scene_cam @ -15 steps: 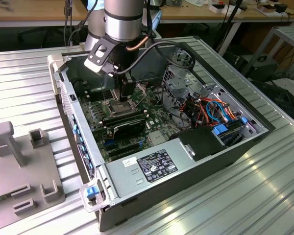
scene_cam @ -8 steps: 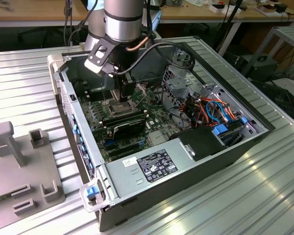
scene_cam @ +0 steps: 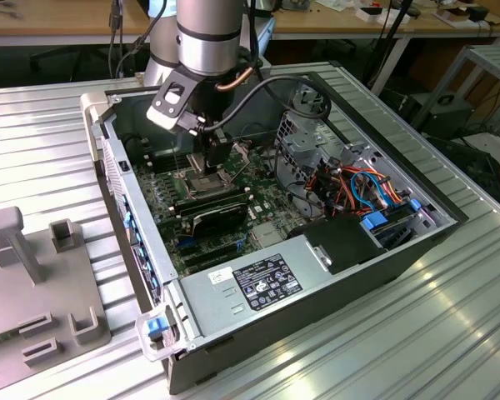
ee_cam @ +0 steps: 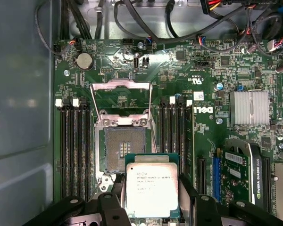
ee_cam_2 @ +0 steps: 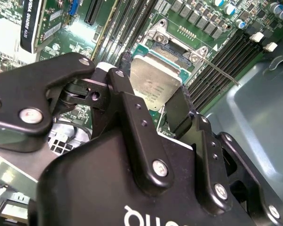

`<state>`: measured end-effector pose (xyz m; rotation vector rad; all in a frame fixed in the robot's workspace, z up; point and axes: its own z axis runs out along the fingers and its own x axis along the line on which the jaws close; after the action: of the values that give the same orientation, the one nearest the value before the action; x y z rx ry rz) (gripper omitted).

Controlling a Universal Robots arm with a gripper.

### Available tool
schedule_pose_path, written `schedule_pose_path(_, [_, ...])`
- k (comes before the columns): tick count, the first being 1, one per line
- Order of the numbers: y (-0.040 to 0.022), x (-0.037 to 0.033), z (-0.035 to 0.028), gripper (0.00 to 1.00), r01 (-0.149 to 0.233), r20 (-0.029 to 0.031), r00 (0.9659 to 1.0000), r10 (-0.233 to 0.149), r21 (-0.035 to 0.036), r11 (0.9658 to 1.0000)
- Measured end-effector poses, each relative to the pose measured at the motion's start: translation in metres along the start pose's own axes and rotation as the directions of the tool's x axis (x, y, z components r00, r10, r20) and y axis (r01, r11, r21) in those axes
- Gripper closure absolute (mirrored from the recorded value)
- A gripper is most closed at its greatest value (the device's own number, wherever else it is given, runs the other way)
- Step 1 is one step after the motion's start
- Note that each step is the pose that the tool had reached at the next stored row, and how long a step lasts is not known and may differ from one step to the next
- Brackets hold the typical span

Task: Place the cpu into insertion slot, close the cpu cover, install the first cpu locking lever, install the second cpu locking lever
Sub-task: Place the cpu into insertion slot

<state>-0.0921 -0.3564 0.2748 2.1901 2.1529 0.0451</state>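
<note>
gripper (ee_cam: 152, 188): pinching cpu (ee_cam: 152, 195) by two opposite edges;
insertion slot (ee_cam: 126, 148): pin field uncovered; cpu overlaps one edge;
cpu cover (ee_cam: 120, 85): swung open, clear of the slot

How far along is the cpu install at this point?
Nothing looks finished yet. In hand: the gripper grips the cpu by two opposite edges, and it is not yet in the insertion slot, whose pin field is bare. Left: seating the cpu, closing the cpu cover, which stands swung open, and both locking levers; one lever sticks out unlatched.
</note>
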Motion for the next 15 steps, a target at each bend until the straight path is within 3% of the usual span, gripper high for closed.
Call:
schedule_pose_path(11, [0.0, 0.0, 0.0009, 0.45, 0.0, -0.0001, 1.0, 0.0, -0.0001, 1.0])
schedule_pose_path(15, [-0.0003, 0.0002, 0.0042, 0.45, 0.0, -0.0003, 1.0, 0.0, -0.0007, 1.0])
